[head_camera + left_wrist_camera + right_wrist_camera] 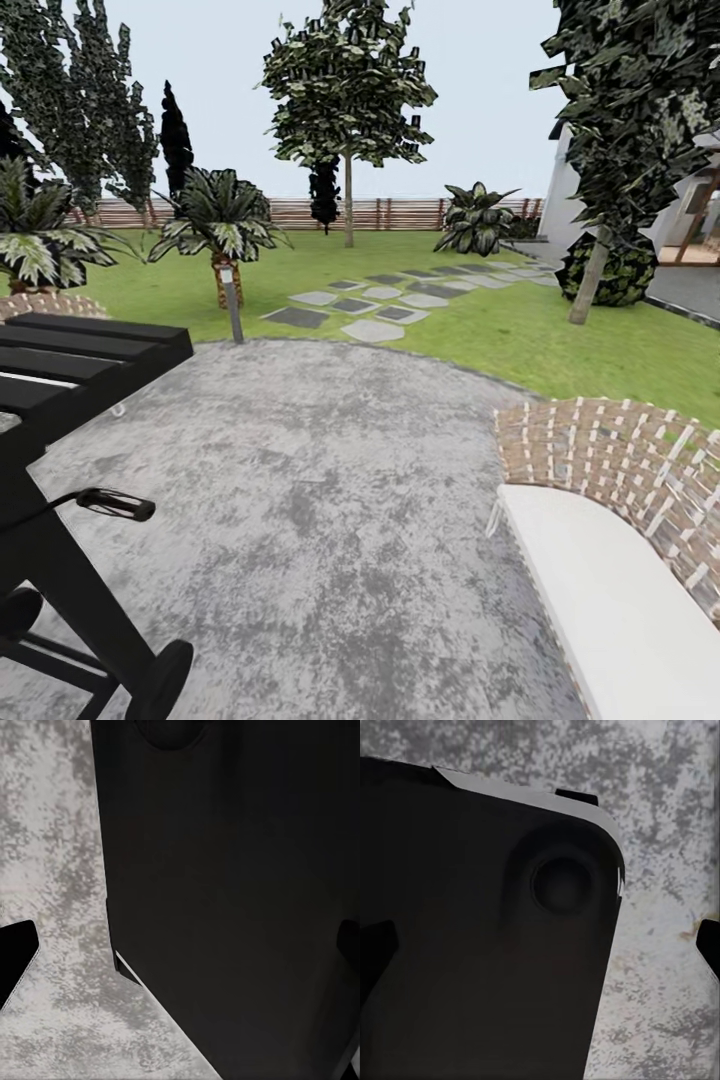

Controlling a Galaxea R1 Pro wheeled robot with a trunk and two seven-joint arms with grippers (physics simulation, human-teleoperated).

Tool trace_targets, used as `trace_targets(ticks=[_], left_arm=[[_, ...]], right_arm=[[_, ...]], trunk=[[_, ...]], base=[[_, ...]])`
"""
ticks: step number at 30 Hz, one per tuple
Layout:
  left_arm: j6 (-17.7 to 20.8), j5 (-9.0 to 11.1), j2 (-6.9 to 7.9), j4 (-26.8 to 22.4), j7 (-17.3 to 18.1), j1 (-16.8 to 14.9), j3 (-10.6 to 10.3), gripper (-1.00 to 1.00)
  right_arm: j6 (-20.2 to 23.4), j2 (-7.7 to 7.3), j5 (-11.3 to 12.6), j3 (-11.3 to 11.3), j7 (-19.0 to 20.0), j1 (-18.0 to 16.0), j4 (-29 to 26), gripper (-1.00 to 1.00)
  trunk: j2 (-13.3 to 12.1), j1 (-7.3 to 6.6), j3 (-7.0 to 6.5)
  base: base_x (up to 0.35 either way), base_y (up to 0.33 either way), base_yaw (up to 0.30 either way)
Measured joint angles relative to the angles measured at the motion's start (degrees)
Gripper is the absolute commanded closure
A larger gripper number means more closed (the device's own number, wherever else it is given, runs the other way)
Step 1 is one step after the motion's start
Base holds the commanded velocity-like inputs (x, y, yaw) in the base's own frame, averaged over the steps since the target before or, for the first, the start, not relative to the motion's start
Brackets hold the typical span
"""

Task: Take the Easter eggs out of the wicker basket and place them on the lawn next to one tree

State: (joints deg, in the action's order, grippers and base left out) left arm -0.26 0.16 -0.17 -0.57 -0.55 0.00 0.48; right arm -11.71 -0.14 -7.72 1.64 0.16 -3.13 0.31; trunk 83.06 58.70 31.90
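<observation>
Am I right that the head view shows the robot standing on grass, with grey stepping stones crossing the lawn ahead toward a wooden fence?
Not quite. In the head view the robot stands on a mottled grey paved patch, not grass. The stepping stones do cross the lawn ahead toward the wooden fence.

Blk grill (70, 370), wicker sofa (620, 480), paving (300, 480)

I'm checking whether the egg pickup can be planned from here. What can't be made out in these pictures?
- Left wrist view: a dark robot body panel blocks most of it; the left tool's state is unclear.
- Right wrist view: a dark panel does likewise for the right tool.
- Head view: the wicker chair is cut off by the edge.
</observation>
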Motion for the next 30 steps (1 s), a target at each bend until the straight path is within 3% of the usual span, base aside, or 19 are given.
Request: trace_targets(ticks=[17,30], left_arm=[[-0.02,0.0,0.0,0.0,-0.01,0.0,0.0,-1.0],[-0.05,0.0,-0.09,0.0,-0.01,0.0,-0.08,-1.0]], right_arm=[[0.0,0.06,-0.06,0.0,0.01,0.01,0.0,-1.0],[-0.01,0.06,-0.08,0.0,0.0,0.04,0.0,-1.0]], trunk=[[0.0,0.0,-0.03],[0.0,0.03,-0.03]], base=[[0.314,0.0,-0.002],[0.044,-0.031,0.0]])
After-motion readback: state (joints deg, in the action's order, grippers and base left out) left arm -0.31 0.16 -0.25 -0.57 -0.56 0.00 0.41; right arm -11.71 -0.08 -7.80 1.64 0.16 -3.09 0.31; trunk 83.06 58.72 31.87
